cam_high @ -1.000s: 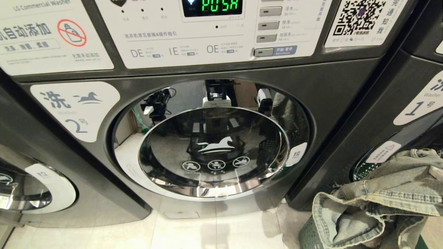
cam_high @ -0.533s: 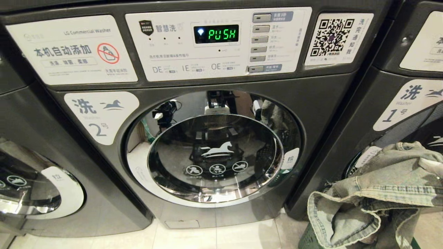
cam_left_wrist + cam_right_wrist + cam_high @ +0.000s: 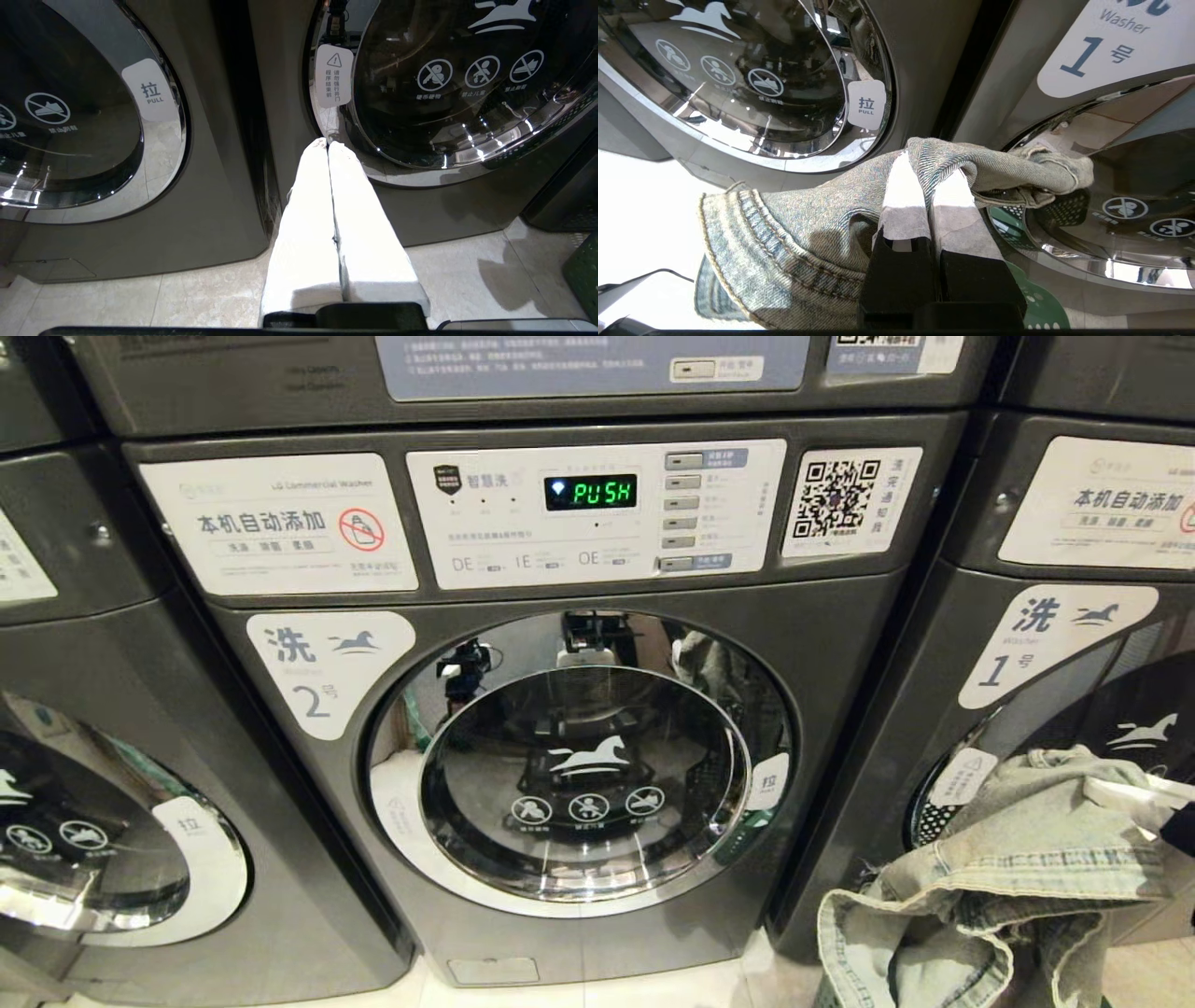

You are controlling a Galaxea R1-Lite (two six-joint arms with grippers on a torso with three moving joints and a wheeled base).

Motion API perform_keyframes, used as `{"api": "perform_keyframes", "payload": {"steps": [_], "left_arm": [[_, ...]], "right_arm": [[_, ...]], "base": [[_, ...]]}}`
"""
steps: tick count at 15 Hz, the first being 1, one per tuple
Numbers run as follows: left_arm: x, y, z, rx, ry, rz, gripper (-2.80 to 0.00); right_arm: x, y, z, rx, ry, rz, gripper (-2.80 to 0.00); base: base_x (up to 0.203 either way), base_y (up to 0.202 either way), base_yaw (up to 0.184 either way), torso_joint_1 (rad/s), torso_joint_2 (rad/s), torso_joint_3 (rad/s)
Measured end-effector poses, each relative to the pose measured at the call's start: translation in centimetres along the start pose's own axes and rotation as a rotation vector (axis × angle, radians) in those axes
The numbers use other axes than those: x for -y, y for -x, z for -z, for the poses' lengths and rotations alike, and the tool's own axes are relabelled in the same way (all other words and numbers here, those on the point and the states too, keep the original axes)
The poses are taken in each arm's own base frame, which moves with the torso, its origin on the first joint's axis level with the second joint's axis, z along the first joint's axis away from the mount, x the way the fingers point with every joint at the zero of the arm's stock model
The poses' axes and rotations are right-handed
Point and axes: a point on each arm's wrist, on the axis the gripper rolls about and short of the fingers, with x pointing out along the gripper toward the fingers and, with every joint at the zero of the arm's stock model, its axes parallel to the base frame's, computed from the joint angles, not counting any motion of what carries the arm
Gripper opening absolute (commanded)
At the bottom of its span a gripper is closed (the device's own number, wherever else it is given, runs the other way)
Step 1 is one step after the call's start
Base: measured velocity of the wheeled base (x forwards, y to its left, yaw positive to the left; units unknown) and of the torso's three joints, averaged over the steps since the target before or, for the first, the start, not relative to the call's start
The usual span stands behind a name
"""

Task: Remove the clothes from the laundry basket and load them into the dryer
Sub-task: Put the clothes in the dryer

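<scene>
Here the right gripper [image 3: 927, 179] pinches the denim garment [image 3: 803, 219], which hangs before washer 1 [image 3: 1055, 644], right of the closed door [image 3: 583, 765]. Left gripper [image 3: 327, 145] is pressed together, empty.

Faded blue denim garment [image 3: 798, 219], grey washer [image 3: 840, 644]

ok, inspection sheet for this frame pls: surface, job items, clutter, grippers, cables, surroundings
Surface: pale tiled floor, bare where visible.
Job's things: denim garment lifted beside machine no. 2, whose door is closed; display reads PUSH. Green laundry basket shows below the garment.
Clutter: nothing seen.
Grippers: right gripper shut on the denim garment, in front of machine no. 1. Left gripper shut, empty, low before the gap between two machines.
Cables: nothing seen on the floor; the only wiring shows in the door's reflection.
Surroundings: row of grey front-load machines with stickers and a QR code.
</scene>
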Motion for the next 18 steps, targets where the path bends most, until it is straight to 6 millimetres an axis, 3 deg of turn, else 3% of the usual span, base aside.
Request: {"api": "perform_keyframes", "payload": {"steps": [10, 18], "left_arm": [[0.0, 0.0, 0.0, 0.001, 0.0, 0.0, -2.8], [0.0, 0.0, 0.0, 0.001, 0.003, -0.002, -2.8]], "right_arm": [[0.3, -1.3, 0.3, -0.048, -0.005, 0.001, -2.8], [0.4, -1.8, -0.1, -0.049, 0.013, -0.001, -2.8]], "base": [[0.0, 0.0, 0.0, 0.006, -0.01, 0.057], [0.0, 0.0, 0.0, 0.156, -0.42, -0.267]]}}
